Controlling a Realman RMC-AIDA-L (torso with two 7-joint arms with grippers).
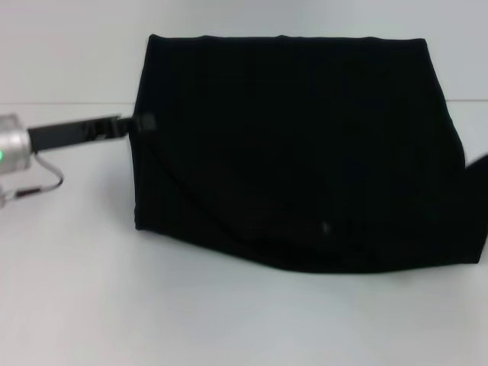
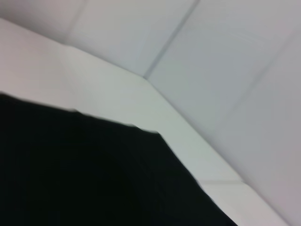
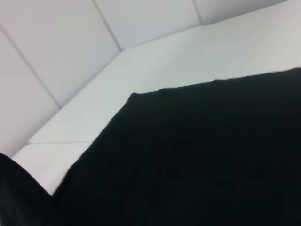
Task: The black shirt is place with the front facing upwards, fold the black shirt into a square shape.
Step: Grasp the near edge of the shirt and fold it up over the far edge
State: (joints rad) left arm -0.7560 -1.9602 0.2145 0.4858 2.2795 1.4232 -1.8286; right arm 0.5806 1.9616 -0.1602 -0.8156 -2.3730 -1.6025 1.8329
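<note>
Near edge of the black shirt (image 1: 305,152) sits closest to the head camera: a rumpled, slightly sagging hem running across the white table (image 1: 114,305); the rest of the cloth is behind it, held up off the table by at least the right gripper, roughly mid-table and spilling toward the right edge of view.

Left gripper (image 1: 141,123) is reaching in from the left and meets the shirt's left edge about halfway up; can't tell whether it's there to take that edge for the next fold, already has hold of it, or has just laid it down; can't tell either whether its claw is spread or pinching cloth, tips blend into the black fabric.

Right gripper: not visible in the head view; a dark shape at the far right edge could be cloth or arm, can't say; its wrist camera only shows shirt (image 3: 197,160) and table, and it is holding the shirt's right side up off the table.

Shirt already reads as a blocky trapezoid, wider at the near side; far edge straight and clean, left edge fairly straight, right side bulging out; a diagonal crease runs from the left edge down toward the near hem, so a layer is folded over; no print or label showing, plain black all over.

Judgement: partway folded, not square yet; right side and near hem still need tidying.
</note>
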